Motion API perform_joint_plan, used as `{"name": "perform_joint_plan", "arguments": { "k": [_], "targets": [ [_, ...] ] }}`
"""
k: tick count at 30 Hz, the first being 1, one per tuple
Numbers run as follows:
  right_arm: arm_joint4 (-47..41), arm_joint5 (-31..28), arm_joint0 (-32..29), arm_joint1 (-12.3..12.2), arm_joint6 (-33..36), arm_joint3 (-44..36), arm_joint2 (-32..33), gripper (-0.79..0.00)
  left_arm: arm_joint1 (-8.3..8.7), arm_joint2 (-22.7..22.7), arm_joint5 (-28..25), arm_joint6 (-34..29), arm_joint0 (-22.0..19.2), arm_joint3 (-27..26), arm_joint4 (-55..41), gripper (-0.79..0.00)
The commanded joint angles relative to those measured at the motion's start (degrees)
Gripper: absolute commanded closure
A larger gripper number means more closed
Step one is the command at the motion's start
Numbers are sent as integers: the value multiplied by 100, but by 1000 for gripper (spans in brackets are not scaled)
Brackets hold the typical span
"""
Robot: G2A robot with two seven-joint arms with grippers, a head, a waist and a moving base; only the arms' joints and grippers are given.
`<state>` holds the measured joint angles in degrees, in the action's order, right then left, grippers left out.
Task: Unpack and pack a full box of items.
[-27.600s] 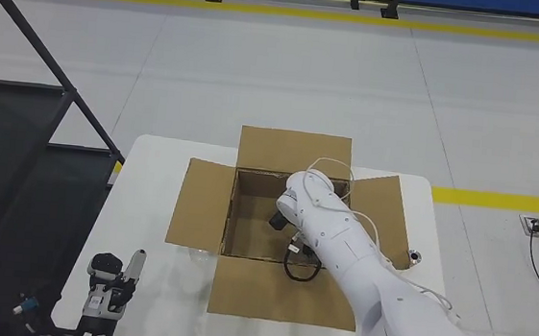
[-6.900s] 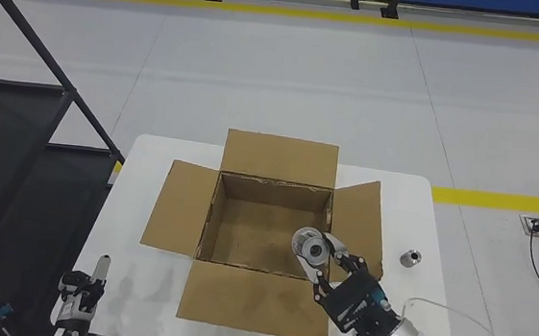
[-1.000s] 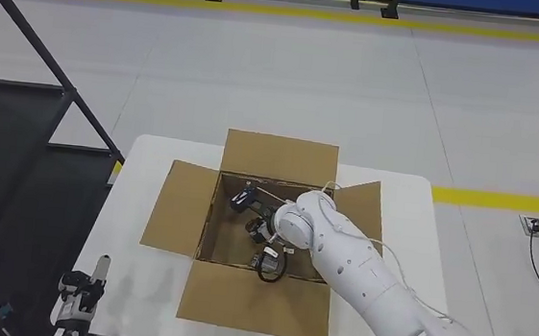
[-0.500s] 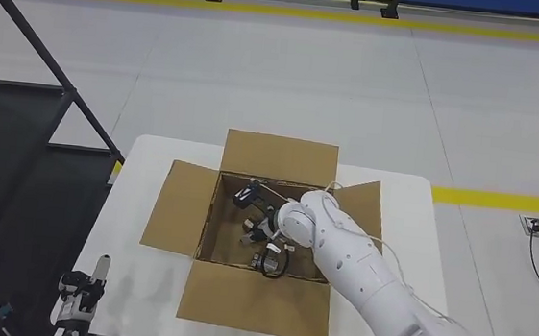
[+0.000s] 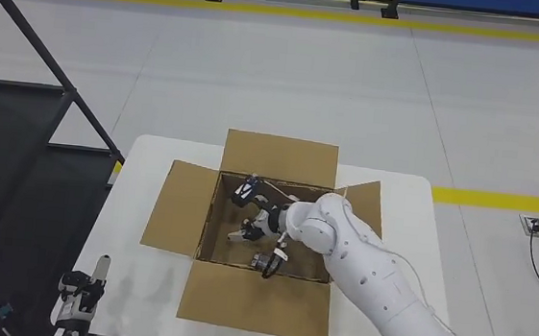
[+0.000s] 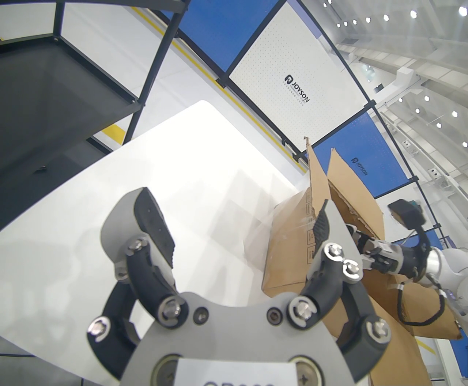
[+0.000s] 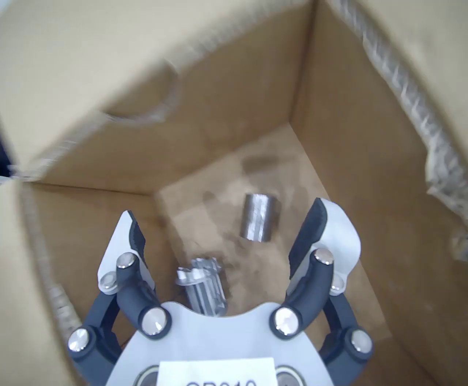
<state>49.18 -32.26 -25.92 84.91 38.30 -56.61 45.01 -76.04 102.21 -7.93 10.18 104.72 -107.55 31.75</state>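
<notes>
An open cardboard box sits mid-table with its flaps folded out. My right gripper hangs open inside the box, above its floor, with nothing between its fingers. On the box floor lie a smooth grey metal cylinder and a ribbed metal part, both below the open fingers and apart from them. In the top view the right gripper is over the box's left half. My left gripper stands open and empty near the table's front left corner, the box beyond it.
The white table has bare room to the left and right of the box. A black metal rack stands beside the table on the left. A black cable loops under the right wrist.
The right gripper has drawn back and up toward the box's left side within the last second. The metal piece carried earlier now lies in the box. The left arm has moved down and sideways.
</notes>
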Motion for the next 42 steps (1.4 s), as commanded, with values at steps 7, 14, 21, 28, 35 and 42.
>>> {"name": "perform_joint_plan", "arguments": {
  "k": [7,14,21,28,35,42],
  "targets": [
    [-163,-959,-2528,-793,-762,-3606,2296,-785,-5,94,88,-26,-108,1,-97,-785],
    [-1044,-1647,-3932,-1020,-1769,-4576,3696,-785,-21,103,174,-23,-162,-25,-147,-785],
    [-1044,-1647,-3932,-1020,-1769,-4576,3696,-785,-34,24,250,-2,-177,-41,-49,-785],
    [-1762,-1531,-4225,-1076,-1951,-4589,3980,-785,-34,24,250,-2,-177,-41,-49,-785],
    [-3549,-901,-4674,-1299,-1123,-4429,5115,-785,-43,-53,292,-40,-251,-42,39,-785],
    [-4444,929,-4165,-1499,636,-3657,5450,-785,-60,-63,395,39,-272,-95,81,-785]
  ]
}}
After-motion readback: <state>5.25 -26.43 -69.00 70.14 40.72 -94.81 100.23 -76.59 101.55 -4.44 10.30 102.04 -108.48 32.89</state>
